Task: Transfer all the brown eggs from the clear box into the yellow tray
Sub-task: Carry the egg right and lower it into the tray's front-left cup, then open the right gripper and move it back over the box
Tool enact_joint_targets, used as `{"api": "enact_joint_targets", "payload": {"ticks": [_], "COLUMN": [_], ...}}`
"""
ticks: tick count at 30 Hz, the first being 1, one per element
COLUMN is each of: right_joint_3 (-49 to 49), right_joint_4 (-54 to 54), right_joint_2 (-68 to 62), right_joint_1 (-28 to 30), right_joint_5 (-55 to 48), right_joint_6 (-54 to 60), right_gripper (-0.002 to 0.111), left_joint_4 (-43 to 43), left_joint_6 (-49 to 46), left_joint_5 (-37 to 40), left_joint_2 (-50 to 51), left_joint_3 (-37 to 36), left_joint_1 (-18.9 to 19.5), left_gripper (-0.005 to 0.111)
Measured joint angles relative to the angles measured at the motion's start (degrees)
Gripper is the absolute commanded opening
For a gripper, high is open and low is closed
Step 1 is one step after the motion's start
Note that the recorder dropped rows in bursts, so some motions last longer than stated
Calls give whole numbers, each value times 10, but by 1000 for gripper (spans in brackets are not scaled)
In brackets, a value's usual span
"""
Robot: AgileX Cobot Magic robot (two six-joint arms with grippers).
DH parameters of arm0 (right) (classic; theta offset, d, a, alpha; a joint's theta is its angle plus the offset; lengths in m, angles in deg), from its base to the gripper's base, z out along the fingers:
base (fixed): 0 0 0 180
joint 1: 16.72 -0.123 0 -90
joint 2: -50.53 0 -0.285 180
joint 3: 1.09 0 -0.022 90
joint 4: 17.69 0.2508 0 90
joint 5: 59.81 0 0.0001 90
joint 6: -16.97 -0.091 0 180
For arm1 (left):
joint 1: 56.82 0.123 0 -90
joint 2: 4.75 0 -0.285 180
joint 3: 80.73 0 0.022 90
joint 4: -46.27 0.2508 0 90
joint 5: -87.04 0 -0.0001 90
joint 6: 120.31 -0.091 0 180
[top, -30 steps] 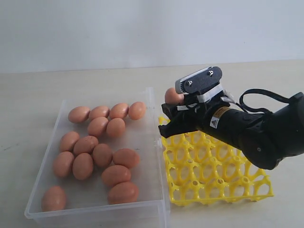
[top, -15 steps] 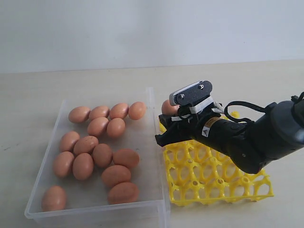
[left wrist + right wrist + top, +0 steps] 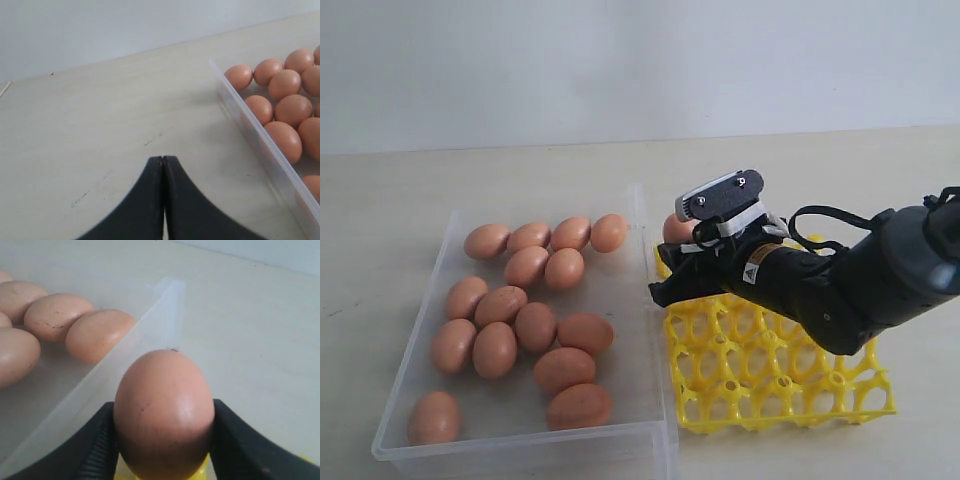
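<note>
Pincer on the right [image 3: 164, 440] is clamped on one brown egg [image 3: 162, 400], long axis upright, directly over a corner cup of the yellow tray [image 3: 775, 417], whose visible cups hold nothing. Fifteen brown eggs [image 3: 535, 326] lie in the clear box [image 3: 520, 442] alongside. The left pincer [image 3: 162, 167], jaws together, hangs over bare table [image 3: 100, 125].

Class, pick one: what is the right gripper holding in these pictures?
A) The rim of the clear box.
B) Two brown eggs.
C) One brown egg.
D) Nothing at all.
C: in the right wrist view the right gripper has its jaws pressed against both sides of a single brown egg, with the yellow tray just below it.
</note>
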Motion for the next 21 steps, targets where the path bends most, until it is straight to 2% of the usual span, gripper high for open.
{"api": "enact_joint_targets", "payload": {"ticks": [6,9,14,21], "right_joint_3": [-1,-1,-1,-1], "right_joint_4": [-28,-35,-35,-34], "right_joint_2": [-7,-9,-9,24], "right_joint_1": [0,0,2,2], "right_joint_5": [-1,-1,-1,-46], "right_joint_6": [-5,-15,-23,-22], "right_gripper": [56,64,69,69], "left_joint_4": [0,0,0,0], "left_joint_6": [0,0,0,0], "left_joint_5": [0,0,0,0], "left_joint_2": [0,0,0,0], "left_joint_3": [0,0,0,0], "left_joint_1": [0,0,0,0], "left_gripper": [0,0,0,0]}}
